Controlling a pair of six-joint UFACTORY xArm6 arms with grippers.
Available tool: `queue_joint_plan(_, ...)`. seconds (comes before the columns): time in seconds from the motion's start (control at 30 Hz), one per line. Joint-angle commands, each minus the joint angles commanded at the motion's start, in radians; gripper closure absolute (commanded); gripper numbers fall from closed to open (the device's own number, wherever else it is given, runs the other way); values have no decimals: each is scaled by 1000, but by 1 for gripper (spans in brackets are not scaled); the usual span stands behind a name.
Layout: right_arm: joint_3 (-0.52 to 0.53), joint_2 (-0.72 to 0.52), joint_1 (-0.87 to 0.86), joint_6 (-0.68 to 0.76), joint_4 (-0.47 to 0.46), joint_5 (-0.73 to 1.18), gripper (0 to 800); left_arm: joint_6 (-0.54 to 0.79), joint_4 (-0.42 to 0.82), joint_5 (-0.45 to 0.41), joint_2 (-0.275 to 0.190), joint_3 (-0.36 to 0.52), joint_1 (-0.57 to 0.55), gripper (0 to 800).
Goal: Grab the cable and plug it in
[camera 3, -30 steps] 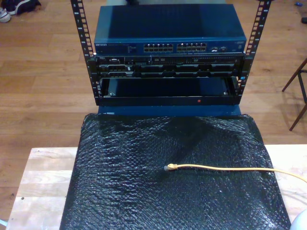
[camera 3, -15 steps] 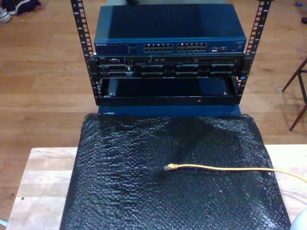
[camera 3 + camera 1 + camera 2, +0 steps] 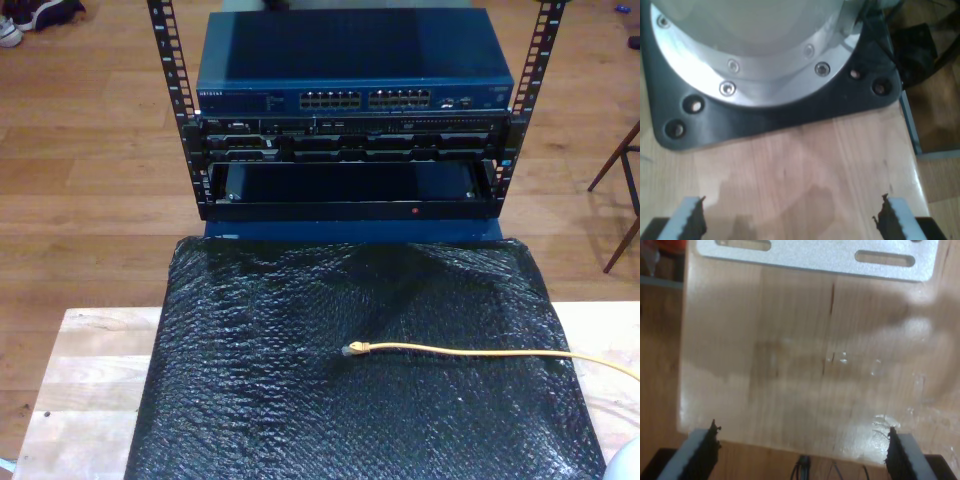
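One cable (image 3: 470, 350) lies on the black bubble-wrap sheet (image 3: 280, 400) that covers most of the table (image 3: 90, 370). It is thin and yellow-orange, and it runs from the right edge of the exterior view across the lower middle of the frame, ending in one small pale plug (image 3: 351, 350) just below the centre of the picture. The plug rests flat on the sheet, touching nothing else, well apart from the rack.

One rack (image 3: 350, 110) stands in the upper half of the exterior view, between two upright perforated rails. It holds one blue network switch (image 3: 350, 60) on top, with two blocks of ports (image 3: 365, 99) side by side along its front. Below the switch sit dark panels with more sockets, too small to count. Under those is one open black bay (image 3: 350, 185), and I can make out nothing inside it. Wooden floor (image 3: 90, 180) surrounds the rack.

My first gripper (image 3: 790, 220) hangs over bare pale wood beside one round silver arm base (image 3: 750, 45) bolted onto a black mounting plate (image 3: 770, 120). Its jaws stand wide apart with nothing between them.

My second gripper (image 3: 801, 452) hangs over bare wood too, with one silver slotted bracket (image 3: 815, 257) at the far side. Its jaws are likewise spread wide and hold nothing
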Motion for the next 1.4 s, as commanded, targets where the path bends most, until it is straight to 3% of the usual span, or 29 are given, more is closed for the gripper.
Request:
queue_joint_plan(0.17,-69,-18,0,23,2,103,0,3,2,196,-11,-109,-3,0)
queue_joint_plan(0.27,-115,-17,5,63,2,163,0,0,0,270,-9,-153,-8,0)
queue_joint_plan(0.63,-315,32,9,121,144,371,0,-15,-31,292,-12,-201,-12,0)
queue_joint_plan(0.77,-400,81,14,210,160,442,0,-18,-61,347,-11,-236,-28,0)
queue_joint_plan(0.97,-505,181,46,315,267,494,0,-129,-84,474,-11,-298,-140,0)
queue_joint_plan(1.4,-655,281,129,552,413,615,1,-425,-186,542,-2,-377,-411,0)
